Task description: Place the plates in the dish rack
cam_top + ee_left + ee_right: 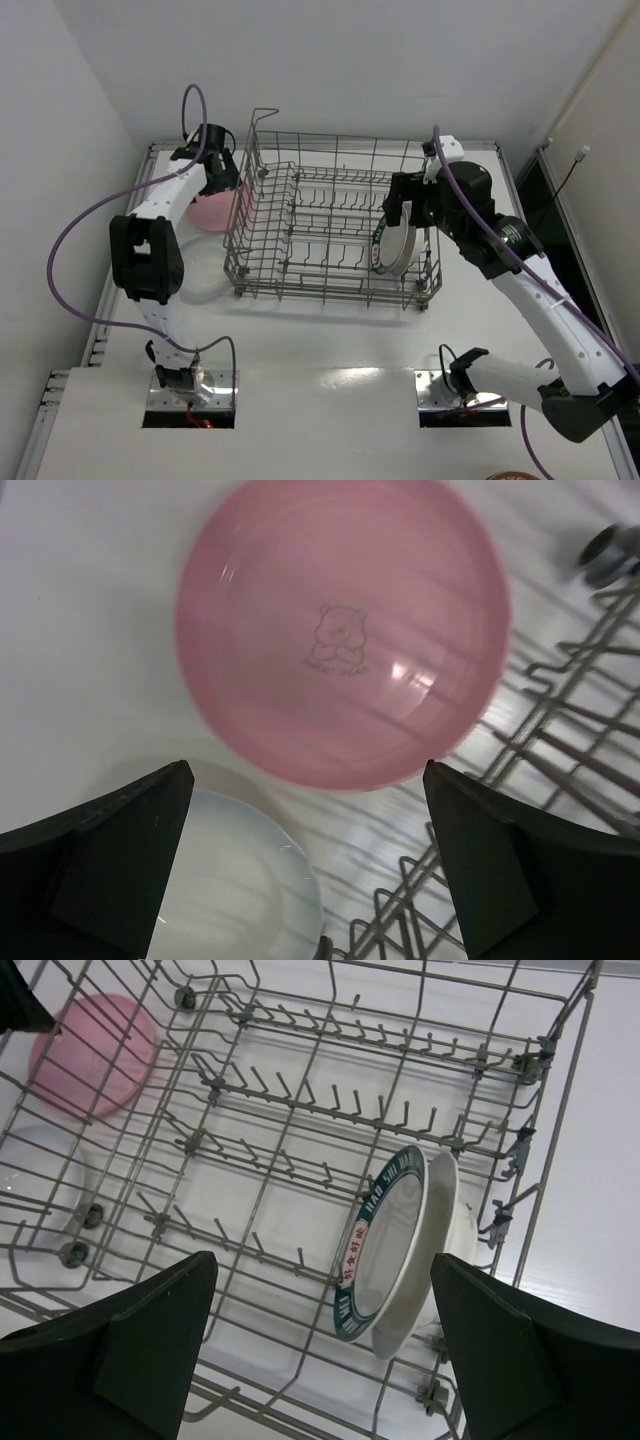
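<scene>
1. The left gripper (310,865) hangs with its jaws spread wide and empty over the round pink plate with a bear print (345,630). This plate lies flat near the far left corner of the white table (330,340), just beside the large grey wire dish rack (320,285).
2. Only the rim of a flat plate offers a grip, so slip one finger under the lip on the side away from the rack.
3. Avoid the plain white round plate (240,890) lying just beside it.
4. The right gripper (330,1360), parted and holding nothing, hovers over the teal-rimmed plate (375,1245) and a second white plate (440,1230), both upright at the rack's right end. Aim for the free tines left of them.
</scene>
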You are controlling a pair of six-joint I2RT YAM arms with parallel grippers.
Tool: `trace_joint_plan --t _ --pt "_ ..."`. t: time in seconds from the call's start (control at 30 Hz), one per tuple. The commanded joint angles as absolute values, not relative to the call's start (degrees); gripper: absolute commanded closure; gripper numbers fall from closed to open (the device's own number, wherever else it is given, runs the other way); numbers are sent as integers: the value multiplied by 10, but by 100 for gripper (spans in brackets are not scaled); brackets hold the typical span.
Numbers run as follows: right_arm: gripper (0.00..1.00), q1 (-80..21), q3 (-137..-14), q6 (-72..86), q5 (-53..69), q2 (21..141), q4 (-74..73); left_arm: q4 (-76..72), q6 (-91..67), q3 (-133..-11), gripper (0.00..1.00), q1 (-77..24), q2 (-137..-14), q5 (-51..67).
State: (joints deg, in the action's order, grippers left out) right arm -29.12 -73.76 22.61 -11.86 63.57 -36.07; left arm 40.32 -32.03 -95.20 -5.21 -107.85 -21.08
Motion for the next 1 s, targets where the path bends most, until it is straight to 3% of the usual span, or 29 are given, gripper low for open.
trace_joint_plan --t 0.0,0.27,0.53,0.87,0.97 --pt "13 -276 -719 200 -112 616 -343 432 -281 -980 0 -40 -1091 -224" --pt "11 -254 -707 190 -83 610 -343 467 -281 -984 0 18 -1164 -285" --pt "11 -236 -695 190 -63 605 -332 463 -281 -982 0 47 -1209 -273" --pt "11 -224 -685 185 -51 599 -327 463 -276 -998 16 77 -1270 -237" --pt "11 -218 -685 185 -46 599 -327 463 -276 -998 29 83 -1275 -250"
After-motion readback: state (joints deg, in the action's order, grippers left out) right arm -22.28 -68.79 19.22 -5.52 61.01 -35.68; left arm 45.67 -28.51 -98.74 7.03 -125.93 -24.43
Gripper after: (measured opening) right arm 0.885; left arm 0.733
